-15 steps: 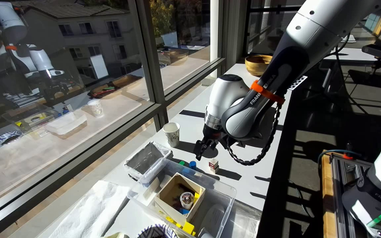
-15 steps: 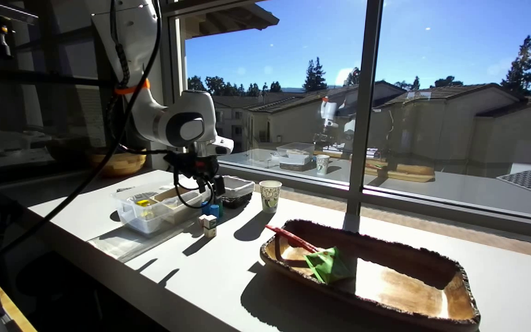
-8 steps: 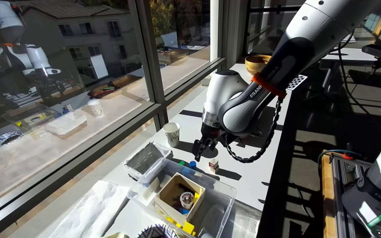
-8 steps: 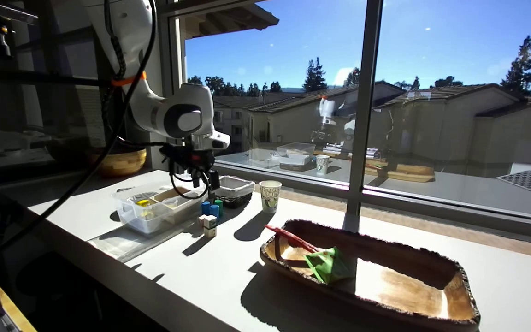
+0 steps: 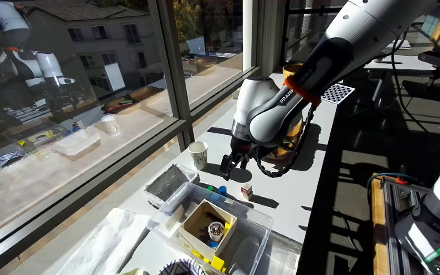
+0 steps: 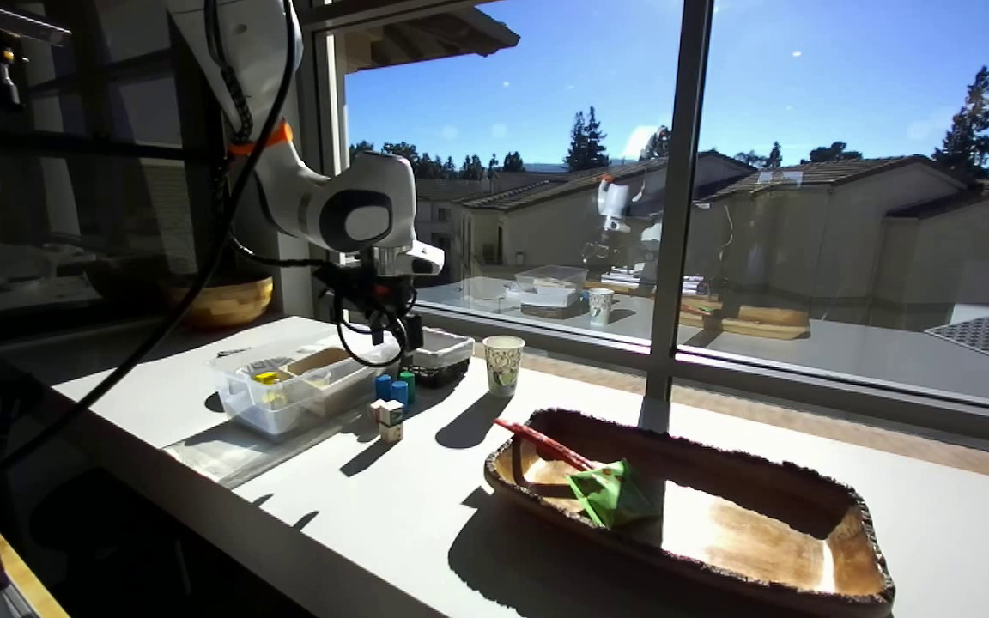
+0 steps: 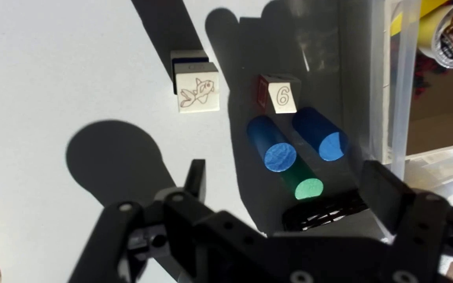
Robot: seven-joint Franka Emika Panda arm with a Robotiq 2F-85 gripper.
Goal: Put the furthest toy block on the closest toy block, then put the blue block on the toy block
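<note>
One toy block with a fish drawn on top (image 7: 199,92) sits on a lower toy block (image 7: 189,55), making a small stack on the white table. A third toy block, marked 6 (image 7: 282,98), is beside that stack, in shadow. Two blue blocks, round and upright, stand close by: a blue block (image 7: 280,157) touching or near a green one (image 7: 309,188), and another blue block (image 7: 330,146) nearer the bin. Above them hangs my gripper (image 7: 284,171), its jaws wide apart with nothing between. Both exterior views show the gripper (image 5: 234,172) higher than the blocks.
A clear plastic bin (image 6: 263,416) holding a wooden box adjoins the blue blocks. Next to it is a lined basket (image 5: 162,187). A paper cup (image 6: 503,369) stands near the window. A long wooden tray (image 6: 718,532) contains a green packet (image 6: 615,493).
My gripper has risen a little and shifted slightly away from the bin, still wide apart. The green block, hidden behind it earlier in an exterior view, now shows. The blocks have not moved.
</note>
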